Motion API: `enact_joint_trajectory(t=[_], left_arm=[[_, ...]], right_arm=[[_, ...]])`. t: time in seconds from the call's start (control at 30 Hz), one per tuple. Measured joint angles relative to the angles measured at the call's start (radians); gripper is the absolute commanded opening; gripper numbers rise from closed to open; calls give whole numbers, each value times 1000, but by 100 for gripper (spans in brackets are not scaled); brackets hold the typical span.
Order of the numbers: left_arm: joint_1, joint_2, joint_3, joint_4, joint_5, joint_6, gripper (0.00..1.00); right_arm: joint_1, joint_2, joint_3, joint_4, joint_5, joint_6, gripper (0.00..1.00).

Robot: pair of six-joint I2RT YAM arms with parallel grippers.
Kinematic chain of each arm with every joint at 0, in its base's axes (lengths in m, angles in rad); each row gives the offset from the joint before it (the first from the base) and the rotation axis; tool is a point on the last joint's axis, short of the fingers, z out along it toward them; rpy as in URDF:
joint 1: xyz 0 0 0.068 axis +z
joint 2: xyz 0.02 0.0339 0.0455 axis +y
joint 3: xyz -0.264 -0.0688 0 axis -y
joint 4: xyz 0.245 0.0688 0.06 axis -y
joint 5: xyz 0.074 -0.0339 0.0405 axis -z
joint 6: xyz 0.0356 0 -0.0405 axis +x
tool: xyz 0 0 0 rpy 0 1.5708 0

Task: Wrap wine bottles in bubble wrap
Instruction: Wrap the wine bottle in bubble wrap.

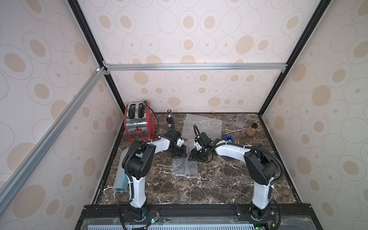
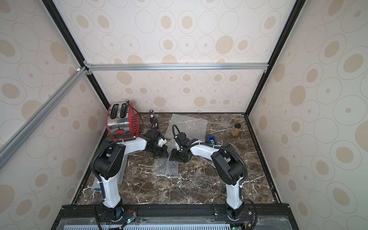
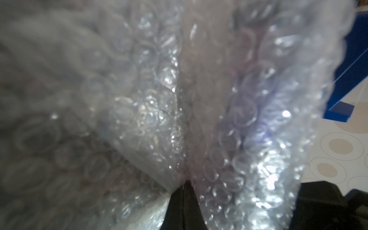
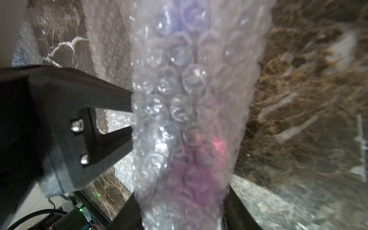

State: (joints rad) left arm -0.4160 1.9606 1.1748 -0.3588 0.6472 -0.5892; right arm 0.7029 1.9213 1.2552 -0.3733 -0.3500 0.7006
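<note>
**Mid-wrap on a marbled desk [image 1: 219, 183].** Two robot arms meet a short way out from the red toaster [image 1: 139, 121], toward the desk's middle. Between them is a purple-filled wine bottle [image 4: 199, 175], part-rolled in bubble wrap [image 4: 179, 79]. The right hand [image 4: 183, 207] is clamped round the padded bottle, its jaws held apart by the bundle. The left hand [image 3: 184, 191] is pinched together on a fold of the wrap's loose edge.

To finish the turn cleanly, the left hand would likely need to hold that edge taut and carry it over the bottle. The right should grip just firmly enough to stop the glass sliding, so the seam overlaps and neither end pokes out.

A second, bare bottle [image 1: 169, 119] stands upright just beside the toaster, with a flat sheet [image 1: 203, 125] lying beyond it. A blue tape dispenser [image 1: 229, 139] sits farther from the toaster than the arms' meeting point.
</note>
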Motion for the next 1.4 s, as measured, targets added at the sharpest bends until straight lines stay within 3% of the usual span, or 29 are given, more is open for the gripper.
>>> enact_joint_trajectory(t=[0.23,0.27,0.43,0.5,0.6,0.8,0.93,1.2,1.4], left_arm=[[6,18,10,3,32,-32,0],[6,18,10,3,32,-35,6],[6,-4,10,-14,-3,-35,14],[11,-32,4,-29,-37,-28,28],[35,-105,-3,-60,-81,-15,37],[108,-311,-55,-63,-191,21,43],[142,-323,-116,-56,-254,38,47],[144,-165,-113,-50,-256,46,43],[144,-129,-97,-16,-215,34,24]], right_arm=[[0,3,3,-1,-2,2,36],[0,3,3,-2,-2,2,37],[-1,5,9,-10,-2,0,37],[-1,5,9,-10,-2,-3,37],[-1,5,9,-10,-1,-5,37],[-1,5,5,-2,-2,-7,37],[0,5,5,-2,-2,-8,37],[0,5,7,-3,-2,-10,37],[2,5,6,-1,2,-11,37]])
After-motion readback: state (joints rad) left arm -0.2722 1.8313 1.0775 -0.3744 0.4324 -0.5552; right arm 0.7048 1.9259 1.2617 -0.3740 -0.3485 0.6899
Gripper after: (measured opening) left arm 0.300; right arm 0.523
